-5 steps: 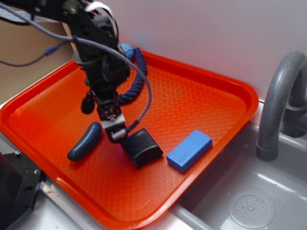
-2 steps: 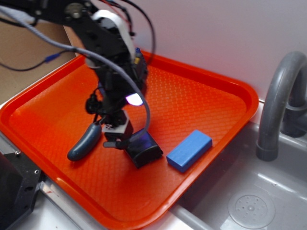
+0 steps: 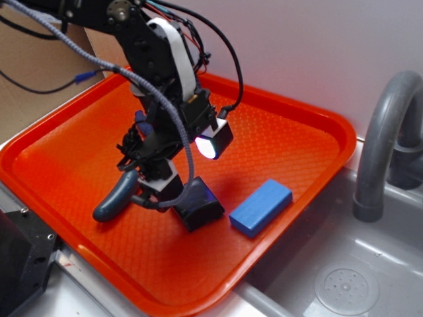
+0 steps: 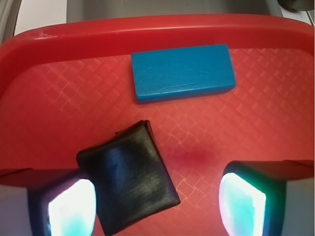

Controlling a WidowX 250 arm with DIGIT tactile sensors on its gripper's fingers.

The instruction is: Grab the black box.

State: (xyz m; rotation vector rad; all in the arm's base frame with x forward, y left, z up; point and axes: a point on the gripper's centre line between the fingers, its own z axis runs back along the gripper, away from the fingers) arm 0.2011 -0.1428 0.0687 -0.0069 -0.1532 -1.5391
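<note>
The black box [image 3: 197, 206] lies flat on the orange tray [image 3: 291, 125], front centre. In the wrist view the black box [image 4: 129, 177] sits turned at an angle, close against the left fingertip [image 4: 69, 209] and well apart from the right one. My gripper [image 3: 182, 172] hangs low over the box's left side with its jaws wide open and empty, the pads glowing white. In the wrist view the gripper [image 4: 157, 206] straddles the box.
A flat blue block [image 3: 261, 207] lies right of the box, also in the wrist view [image 4: 183, 73] beyond it. A dark grey-blue sausage toy [image 3: 117, 195] lies left of it. The tray rim [image 4: 147, 34] is near. A grey faucet [image 3: 383, 145] and sink [image 3: 344, 284] are at right.
The gripper has turned about its wrist and its jaws have spread wide, now straddling the black box. The box, blue block and sausage toy have stayed in place.
</note>
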